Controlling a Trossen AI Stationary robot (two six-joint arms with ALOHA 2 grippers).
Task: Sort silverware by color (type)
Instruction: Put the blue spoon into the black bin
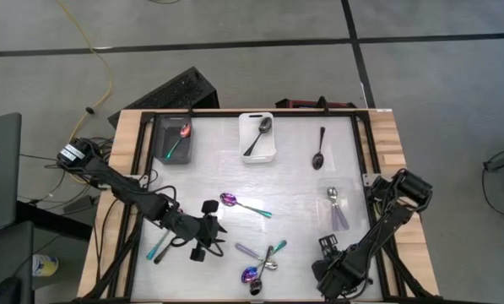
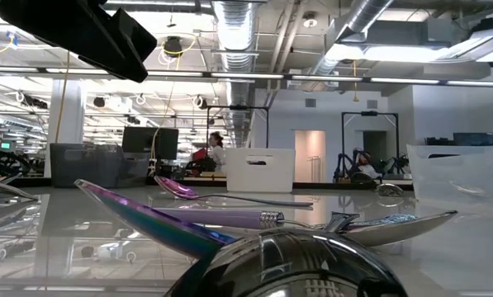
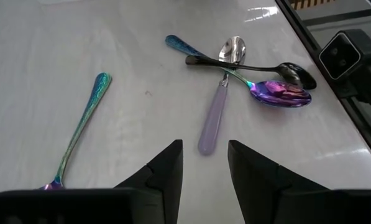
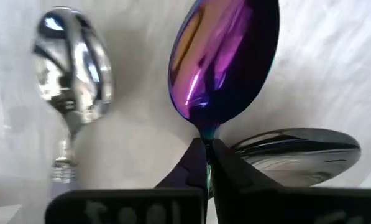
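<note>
My left gripper [image 1: 220, 234] is open and empty above the table's near middle. Its fingers [image 3: 166, 171] point at a silver spoon with a lavender handle [image 3: 213, 118]. That spoon lies in a pile with a black spoon [image 3: 297, 74] and a purple spoon with a teal handle [image 3: 278, 93]; the pile [image 1: 260, 266] rests on the table. Another purple spoon [image 1: 243, 203] lies mid-table. My right gripper [image 4: 205, 149], near the right front [image 1: 326, 247], is shut on a purple spoon [image 4: 225, 56]. My right gripper pinches the purple spoon at its neck [image 4: 206, 132], just below the bowl, between its two shut fingertips. The bowl sticks out to one side of the fingertips, across them. The handle is hidden behind the fingers. I cannot tell whether the spoon is clear of the table.
At the far side, a grey bin [image 1: 160, 143] holds a purple spoon and a white bin [image 1: 273, 143] holds a black one. A black spoon [image 1: 319, 150] lies beside them. A clear bin [image 1: 346, 203] holds two silver spoons [image 4: 73, 68]. A teal-handled spoon [image 1: 160, 245] lies at the left.
</note>
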